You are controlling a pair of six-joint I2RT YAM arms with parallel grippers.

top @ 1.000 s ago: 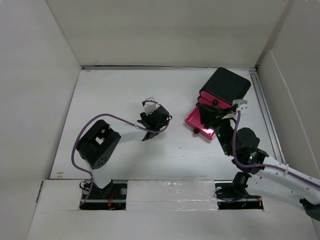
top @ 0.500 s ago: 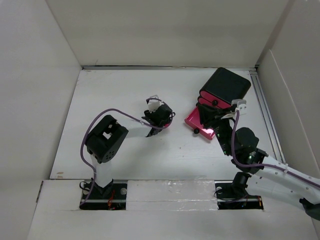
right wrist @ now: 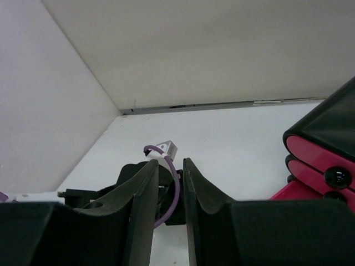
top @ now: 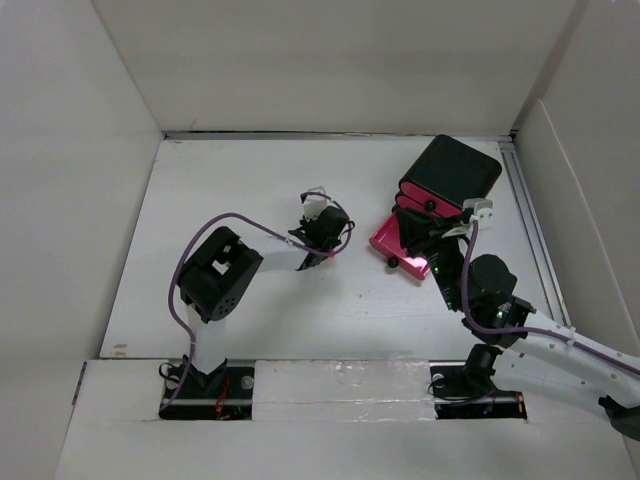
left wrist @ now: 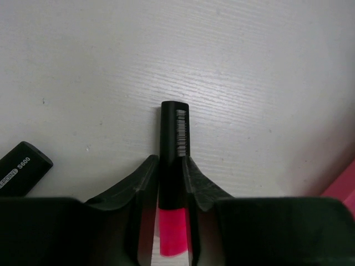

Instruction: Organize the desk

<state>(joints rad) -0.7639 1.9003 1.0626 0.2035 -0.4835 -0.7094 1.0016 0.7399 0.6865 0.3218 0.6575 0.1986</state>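
The large flat matte white desk (top: 240, 180) lay under both arms, stiff and fixed, nothing to lift. On it, the left gripper (left wrist: 170, 160) pinched a slim black-and-pink plastic marker (left wrist: 174, 124) mid-barrel. The marker looked light, hard and rather slick, I judged, so the middle suited. The right gripper (right wrist: 171, 166) stood narrowly parted and empty beside the black box with pink drawers (top: 450, 175).

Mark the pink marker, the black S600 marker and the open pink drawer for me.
pink marker (left wrist: 174, 130), left wrist view, on its black barcoded end.
black S600 marker (left wrist: 21, 168), left wrist view, on the end with white lettering.
open pink drawer (top: 398, 254), top view, on its pink surface.
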